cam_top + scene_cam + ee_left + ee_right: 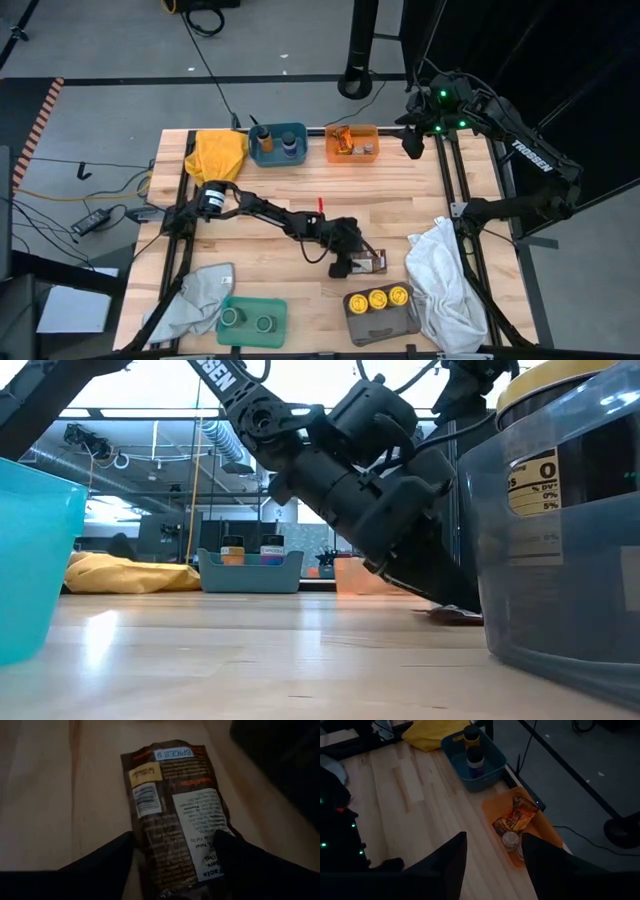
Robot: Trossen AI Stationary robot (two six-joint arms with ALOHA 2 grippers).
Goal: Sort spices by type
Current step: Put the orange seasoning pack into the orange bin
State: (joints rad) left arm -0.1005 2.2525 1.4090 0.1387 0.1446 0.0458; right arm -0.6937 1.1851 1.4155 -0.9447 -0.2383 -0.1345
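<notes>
A brown spice packet (372,265) (170,795) lies flat, label side up, on the wooden table near its middle. My left gripper (350,264) (174,865) is low over it and open, one finger on each side of the packet's end. My right gripper (412,140) (492,860) is open and hovers high at the far right, to the right of the orange bin (540,827), which holds an orange packet (517,817) and clear-lidded jars (510,840). My left gripper comes slanting down from the table's left with its fingers (112,857) along the two long edges of the brown packet's end (165,865). I cannot tell whether they touch it. The packet lies flat on the table.
A blue bin (277,142) with two dark-lidded jars stands at the far edge, beside a yellow cloth (218,152). At the near edge are a green bin (252,320) with two green-lidded jars, a grey tray (380,302) with three yellow-lidded jars, a grey cloth (195,295) and a white cloth (445,285).
</notes>
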